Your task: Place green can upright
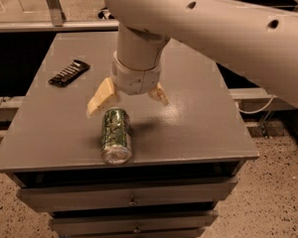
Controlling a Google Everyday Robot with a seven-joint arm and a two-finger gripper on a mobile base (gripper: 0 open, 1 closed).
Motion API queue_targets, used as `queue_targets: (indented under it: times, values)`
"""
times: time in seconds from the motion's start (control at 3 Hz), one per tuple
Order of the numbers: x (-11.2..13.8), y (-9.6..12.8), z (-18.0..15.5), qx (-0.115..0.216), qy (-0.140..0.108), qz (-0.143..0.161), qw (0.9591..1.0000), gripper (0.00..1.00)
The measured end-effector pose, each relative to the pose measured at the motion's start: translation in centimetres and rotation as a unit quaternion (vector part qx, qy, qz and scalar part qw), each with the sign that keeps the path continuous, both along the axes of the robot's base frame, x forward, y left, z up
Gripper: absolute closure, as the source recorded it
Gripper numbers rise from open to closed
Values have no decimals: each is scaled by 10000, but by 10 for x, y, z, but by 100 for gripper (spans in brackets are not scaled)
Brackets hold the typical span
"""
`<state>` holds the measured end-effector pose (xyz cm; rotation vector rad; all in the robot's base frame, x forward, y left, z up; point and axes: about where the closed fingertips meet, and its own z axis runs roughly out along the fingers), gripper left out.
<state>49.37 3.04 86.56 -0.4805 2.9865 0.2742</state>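
Nearest, at 6 o'clock: stacked grey drawers with small knobs, tucked under the front lip of the grey counter.

Just behind that lip, at about 7 o'clock from the counter's middle: the green can. Lies on its side, long axis running roughly 12 to 6, silver end turned toward the camera, green body with pale and dark markings facing up. Rests on the counter alone, gripped by nothing.

Directly past its far end, toward 12 o'clock: the gripper, pointing down at the counter. Released, with two tan fingers splayed wide toward 8 and 4 o'clock and nothing between them. Hangs close to the can's far rim, the 8 o'clock fingertip just beside it; contact impossible to judge.

Above the fingers, a pale round wrist, then the thick white arm sweeping off toward 4 o'clock and out of view.

Farther back, at 10 o'clock on the counter: a flat black packet with pale stripes, well apart from both can and gripper.

Beyond the counter's far edge, toward 11 o'clock: a pale horizontal rail.
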Motion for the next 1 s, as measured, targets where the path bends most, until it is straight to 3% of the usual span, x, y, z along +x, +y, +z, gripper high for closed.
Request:
queue_targets:
  times: [0.67, 1.0]
  values:
    - [-7, 11, -10, -446, -22, -231, 9987, 0]
    - [-9, 17, -14, -724, -53, -272, 9970, 24]
